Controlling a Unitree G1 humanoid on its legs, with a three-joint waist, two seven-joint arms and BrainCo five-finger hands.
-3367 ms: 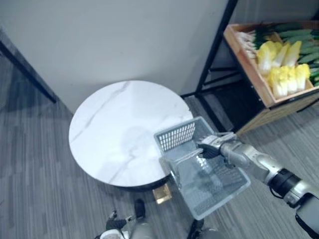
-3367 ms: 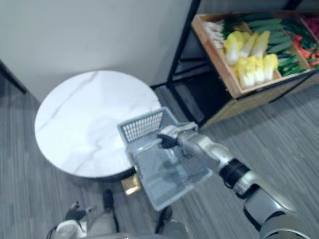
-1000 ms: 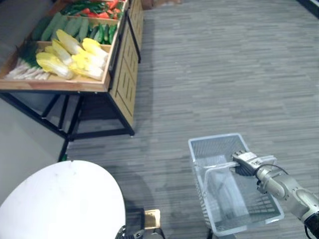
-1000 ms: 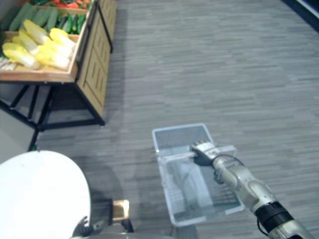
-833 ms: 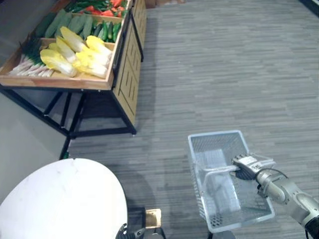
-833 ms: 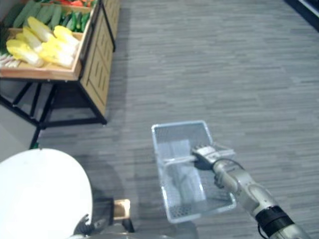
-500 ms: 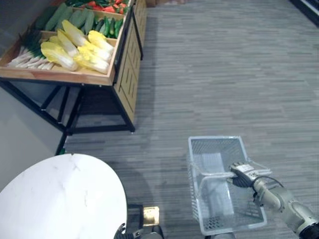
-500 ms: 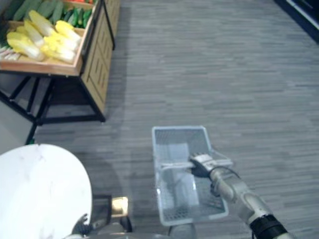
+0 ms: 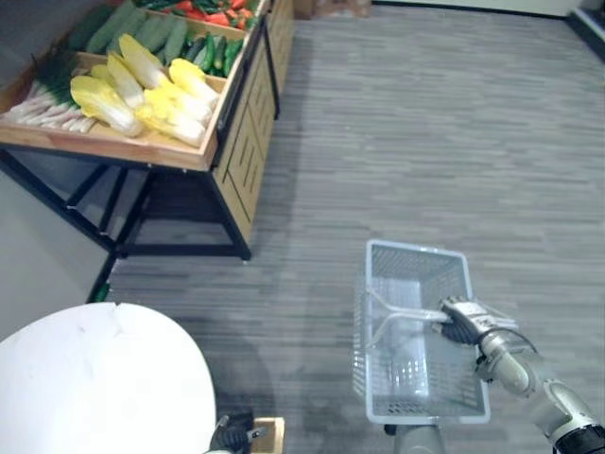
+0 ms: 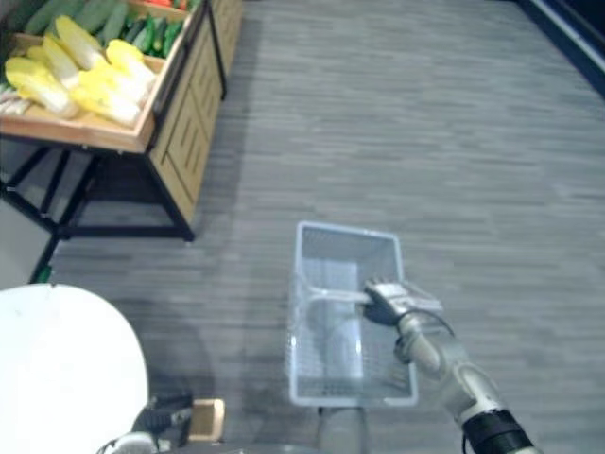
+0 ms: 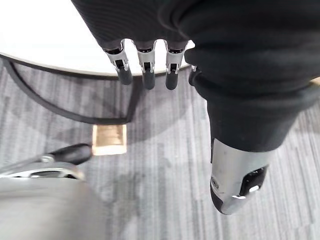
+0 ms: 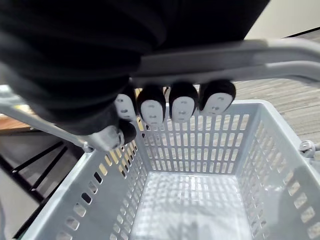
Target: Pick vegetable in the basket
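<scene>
Since three seconds ago my view has swung right, past the wooden vegetable stand (image 9: 128, 148). Right hand (image 9: 460, 321) fingers (image 12: 182, 102) curl round the handle (image 12: 280, 50) of the grey basket (image 9: 416, 270); left hand (image 11: 240, 60) fingers (image 11: 146, 75) hang straight.

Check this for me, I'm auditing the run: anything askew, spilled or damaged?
Nothing stands out. The empty basket hangs upright from the right hand, curled round its handle; the yellow cabbages lie tidy in the wooden crate; the left hand hangs open.

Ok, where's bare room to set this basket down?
The round white table is bare, left of the basket. The grey floor between the vegetable stand and the basket is open too. The stand's tray is crowded with cabbages and cucumbers.
</scene>
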